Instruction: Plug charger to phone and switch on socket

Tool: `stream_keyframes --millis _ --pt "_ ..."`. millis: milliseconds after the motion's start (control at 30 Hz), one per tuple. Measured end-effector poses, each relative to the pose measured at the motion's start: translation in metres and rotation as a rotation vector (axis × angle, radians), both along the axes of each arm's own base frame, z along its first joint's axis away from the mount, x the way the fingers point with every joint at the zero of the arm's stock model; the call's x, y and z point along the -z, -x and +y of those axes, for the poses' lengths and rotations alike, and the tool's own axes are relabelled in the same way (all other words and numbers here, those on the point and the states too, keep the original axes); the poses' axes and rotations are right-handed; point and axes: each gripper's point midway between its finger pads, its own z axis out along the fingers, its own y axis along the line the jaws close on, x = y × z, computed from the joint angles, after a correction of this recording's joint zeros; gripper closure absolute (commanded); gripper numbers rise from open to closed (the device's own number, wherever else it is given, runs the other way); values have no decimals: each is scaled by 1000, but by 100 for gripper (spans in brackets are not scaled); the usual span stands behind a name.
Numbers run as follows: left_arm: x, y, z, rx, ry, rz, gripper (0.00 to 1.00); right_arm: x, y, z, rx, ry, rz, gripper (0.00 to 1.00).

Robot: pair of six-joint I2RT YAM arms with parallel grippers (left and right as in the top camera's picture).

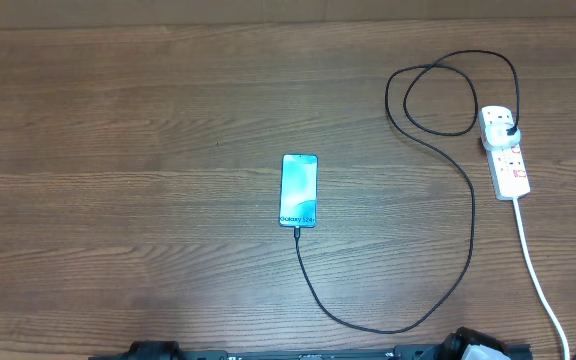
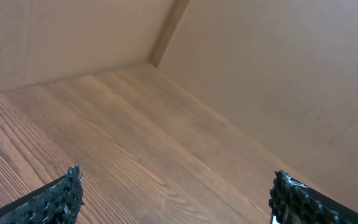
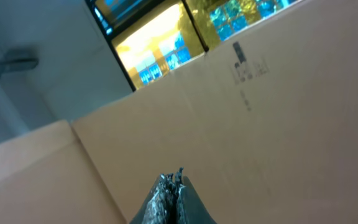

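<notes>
The phone [image 1: 299, 190] lies in the middle of the table, its light blue screen lit. The charger [image 1: 468, 190], a thin black cable, runs from the phone's near end in a long loop to its plug [image 1: 504, 126] in the socket [image 1: 506, 152], a white power strip at the right. The cable's tip [image 1: 296, 229] touches the phone's near edge. My left gripper [image 2: 176, 196] is open and empty above bare wood. My right gripper [image 3: 172, 183] is shut and empty, pointing up at a cardboard wall. Both arms sit at the table's near edge [image 1: 468, 345].
A thick white cord [image 1: 540, 280] runs from the socket to the near right edge. Cardboard walls [image 2: 272, 81] stand around the table. A lit window [image 3: 160, 43] shows above the wall in the right wrist view.
</notes>
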Motion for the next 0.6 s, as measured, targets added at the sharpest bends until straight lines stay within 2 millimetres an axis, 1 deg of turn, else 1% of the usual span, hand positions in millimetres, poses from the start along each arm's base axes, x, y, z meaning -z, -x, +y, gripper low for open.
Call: stream_keyframes --millis 100,267,367,433,500,600 --pt "0 0 0 0 0 2 0 8 9 3 8 24 -5 96" --pt "0 0 0 0 0 2 0 21 28 2 56 49 -36 95" --pt "0 0 0 -1 1 -2 1 28 45 4 77 63 -75 91" --pt "-7 -1 0 -1 4 -33 0 30 55 7 82 73 -106 89" --pt "-21 -5 0 -3 13 -96 1 32 67 9 92 86 -142 88" --pt "-39 -17 0 -6 26 -173 0 34 79 12 97 91 -168 88"
